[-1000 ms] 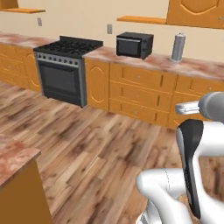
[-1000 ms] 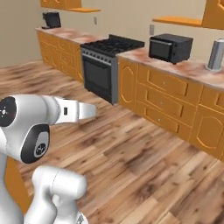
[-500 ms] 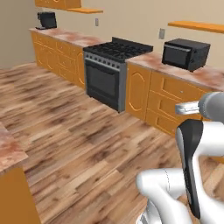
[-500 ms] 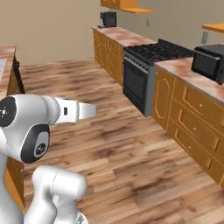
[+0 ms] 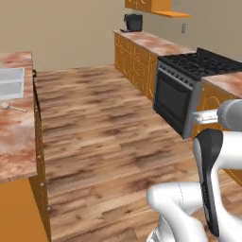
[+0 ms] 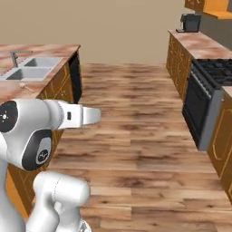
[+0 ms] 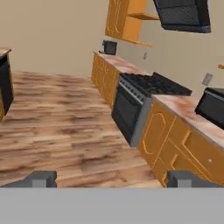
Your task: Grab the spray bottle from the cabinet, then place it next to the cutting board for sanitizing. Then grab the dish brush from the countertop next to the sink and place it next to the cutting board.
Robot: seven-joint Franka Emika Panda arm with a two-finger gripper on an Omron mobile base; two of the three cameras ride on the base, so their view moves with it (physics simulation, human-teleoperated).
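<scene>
Where dish brush [image 5: 12, 108] lies, handle points right | end effector [image 7: 112, 178] spread, empty

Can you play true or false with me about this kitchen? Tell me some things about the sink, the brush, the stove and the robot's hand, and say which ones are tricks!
1. The dish brush lies on the countertop beside the sink. True.
2. The hand is holding the green spray bottle. False: nothing sits between its fingertips, which stand wide apart.
3. The stove has a dark oven door and black burners on top. True.
4. The floor is covered in white tiles. False: it is brown wooden planks.
5. The sink has two basins. True, as the right base view shows.
6. The dish brush is lying inside the sink. False: it rests on the marble countertop next to it.
</scene>
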